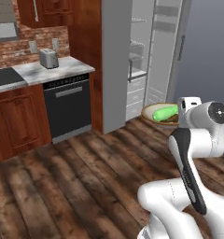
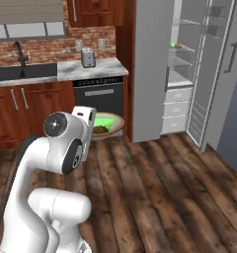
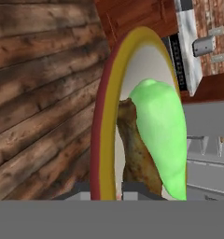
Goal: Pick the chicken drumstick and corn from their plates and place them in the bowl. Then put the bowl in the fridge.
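Bowl in grip, carried toward open fridge.

Gripper (image 3: pixel 107 192): jaws pinched nearly shut on the near rim of the bowl (image 3: pixel 104 107), which extends straight out from the fingertips. Contents: corn (image 3: pixel 163 140) and chicken drumstick (image 3: pixel 135 149) side by side, long axes running away from the gripper. Fridge (image 1: pixel 144 60): door open, ahead of the bowl, well apart.

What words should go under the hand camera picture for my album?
The gripper pinches the bowl rim; corn and chicken drumstick lie inside.
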Available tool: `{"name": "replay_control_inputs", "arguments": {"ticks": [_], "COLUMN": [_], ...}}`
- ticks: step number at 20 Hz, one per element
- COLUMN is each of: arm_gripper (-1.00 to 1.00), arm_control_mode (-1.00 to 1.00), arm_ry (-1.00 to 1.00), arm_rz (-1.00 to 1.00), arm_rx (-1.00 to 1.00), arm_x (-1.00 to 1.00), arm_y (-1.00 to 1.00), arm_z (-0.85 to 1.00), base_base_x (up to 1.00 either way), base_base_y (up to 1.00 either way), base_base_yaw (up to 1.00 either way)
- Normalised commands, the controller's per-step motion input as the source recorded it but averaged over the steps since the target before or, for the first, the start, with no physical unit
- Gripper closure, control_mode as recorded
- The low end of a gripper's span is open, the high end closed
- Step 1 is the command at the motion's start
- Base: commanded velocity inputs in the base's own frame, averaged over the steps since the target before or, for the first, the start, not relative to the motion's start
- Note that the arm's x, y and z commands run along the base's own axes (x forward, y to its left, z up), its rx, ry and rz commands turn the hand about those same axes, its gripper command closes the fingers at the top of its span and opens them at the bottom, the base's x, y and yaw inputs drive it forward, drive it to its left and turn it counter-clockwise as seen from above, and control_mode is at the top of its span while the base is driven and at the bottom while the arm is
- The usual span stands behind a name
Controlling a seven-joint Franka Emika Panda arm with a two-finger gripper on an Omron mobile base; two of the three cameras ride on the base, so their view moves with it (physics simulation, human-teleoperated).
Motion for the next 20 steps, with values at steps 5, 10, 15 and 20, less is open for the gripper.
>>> {"name": "replay_control_inputs", "arguments": {"ticks": [5,10,15,20], "arm_gripper": [1.0,1.0,1.0,1.0], "arm_control_mode": [1.0,1.0,1.0,1.0], "arm_ry": [0.0,0.0,0.0,0.0], "arm_rz": [0.0,0.0,0.0,0.0], "arm_rx": [0.0,0.0,0.0,0.0], "arm_x": [0.0,0.0,0.0,0.0], "arm_y": [0.0,0.0,0.0,0.0], "arm_z": [0.0,0.0,0.0,0.0], "base_base_x": [0.68,0.73,0.82,0.92], "base_base_y": [-0.43,-0.32,-0.23,-0.19], "base_base_yaw": [-0.03,-0.04,0.0,0.0]}}
